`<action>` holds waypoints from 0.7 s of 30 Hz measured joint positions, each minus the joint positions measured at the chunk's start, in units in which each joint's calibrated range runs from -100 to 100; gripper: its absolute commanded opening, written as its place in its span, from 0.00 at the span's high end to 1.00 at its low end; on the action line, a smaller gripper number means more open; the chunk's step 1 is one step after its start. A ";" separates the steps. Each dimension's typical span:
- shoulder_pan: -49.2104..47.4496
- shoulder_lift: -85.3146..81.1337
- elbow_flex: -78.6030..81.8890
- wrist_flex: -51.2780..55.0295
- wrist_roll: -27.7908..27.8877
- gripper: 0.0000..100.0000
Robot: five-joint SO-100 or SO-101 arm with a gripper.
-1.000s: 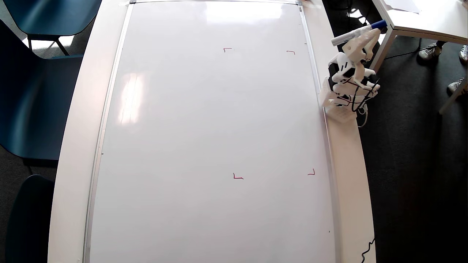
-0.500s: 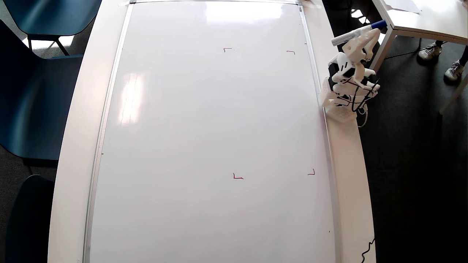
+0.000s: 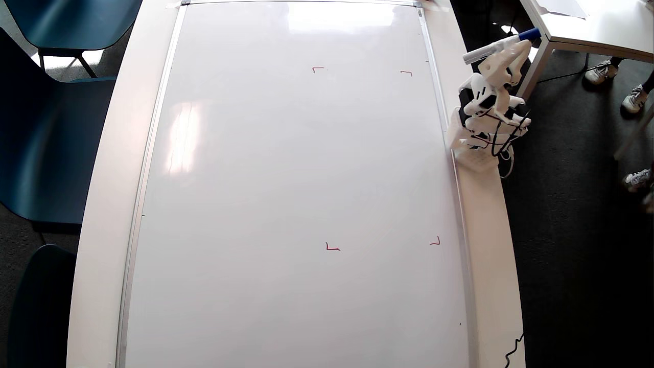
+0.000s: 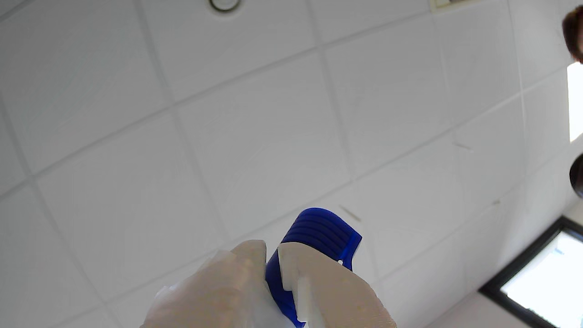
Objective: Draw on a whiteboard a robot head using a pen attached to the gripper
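Beside whiteboard (image 3: 286, 179), gripper (image 3: 511, 46) clamped on pen (image 3: 498, 46), off board

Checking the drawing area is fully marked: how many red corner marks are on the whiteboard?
4 red corner marks on the whiteboard: upper left, upper right, lower left, lower right. None seems hidden.

Small white 3D-printed arm (image 3: 485, 110), black servos between segments, black cables looped at 5 o'clock of base. Matte white claw (image 4: 272, 255), blocky fingers.
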 measured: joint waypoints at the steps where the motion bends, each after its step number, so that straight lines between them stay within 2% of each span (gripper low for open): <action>1: 0.00 0.00 0.00 0.00 0.00 0.99; 21: 0.00 0.00 0.00 0.00 0.00 0.99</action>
